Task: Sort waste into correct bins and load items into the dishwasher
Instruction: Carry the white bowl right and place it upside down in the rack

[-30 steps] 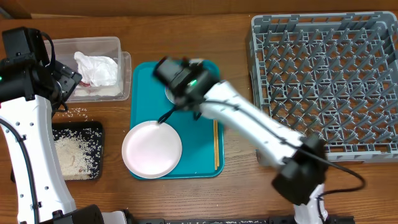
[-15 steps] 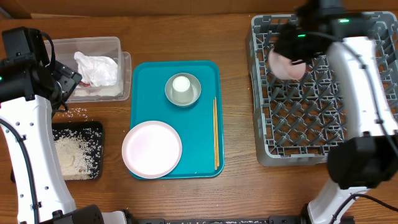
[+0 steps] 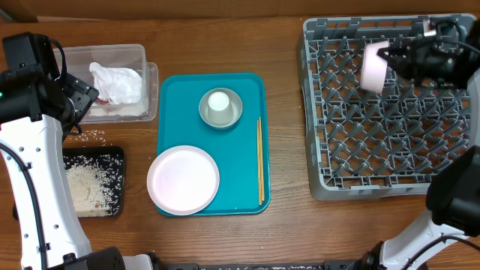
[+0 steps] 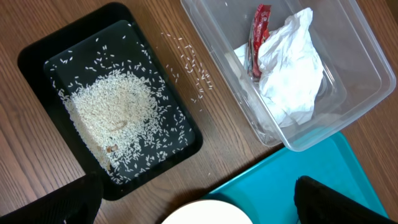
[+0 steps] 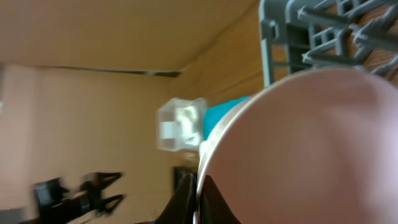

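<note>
1. Right tool (image 3: 391,58) is clamped on the small dish (image 3: 373,66) and holds it in the air over the far-left part of the rack (image 3: 360,186), at the right end of the bench.
2. Key relation: the dish stands tilted on edge, its long axis running from far edge to near edge. The tool is on its right side and the pegs are directly below. Next move is likely a straight drop between two peg rows, and a rim landing on a peg tip is the risk.
3. The right wrist view is blurred and the dish fills its right half, so the fingers are hard to make out.
4. Left tool (image 4: 202,199) has its fingers apart and empty, above the black tray (image 4: 37,53) of rice (image 4: 112,115) and the tub (image 4: 348,118) at the left end.
5. Not loaded yet: plate (image 3: 183,180), bowl (image 3: 232,118) with cup (image 3: 219,102) inside, and chopsticks (image 3: 260,161) lying far-to-near.
</note>
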